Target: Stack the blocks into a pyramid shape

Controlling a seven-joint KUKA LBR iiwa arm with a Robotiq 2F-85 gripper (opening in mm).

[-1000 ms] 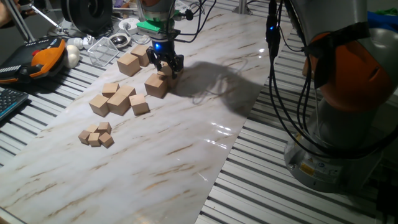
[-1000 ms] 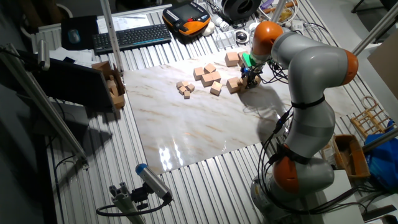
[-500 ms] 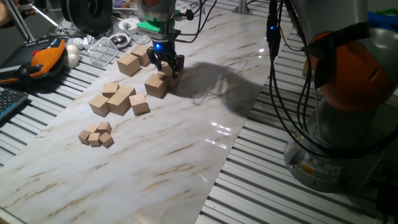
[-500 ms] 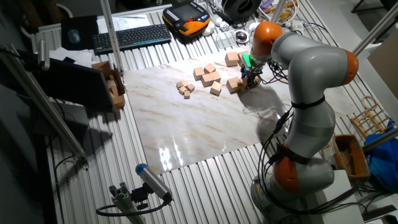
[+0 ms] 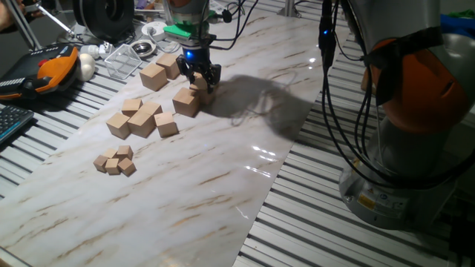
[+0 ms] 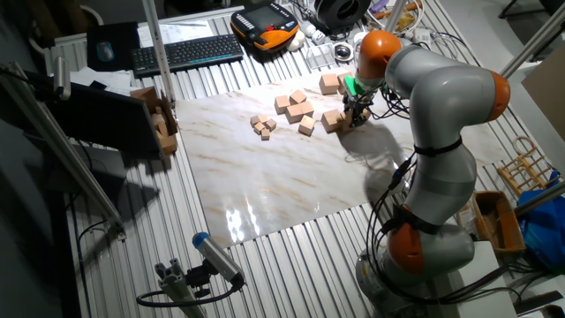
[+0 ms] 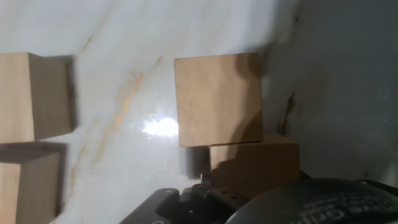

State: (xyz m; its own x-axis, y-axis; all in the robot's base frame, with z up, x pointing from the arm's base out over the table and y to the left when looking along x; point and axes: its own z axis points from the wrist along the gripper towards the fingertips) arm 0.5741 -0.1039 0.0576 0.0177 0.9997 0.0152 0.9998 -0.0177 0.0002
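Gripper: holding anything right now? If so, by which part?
Apparently a block: the gripper is low over it, fingers at its sides, beside another block. The hand view shows it right under the hand, but finger contact is hidden, so not certain.

light-tan wooden blocks [image 5: 154, 76] on a white, tan-veined marble tabletop [image 5: 223, 170]
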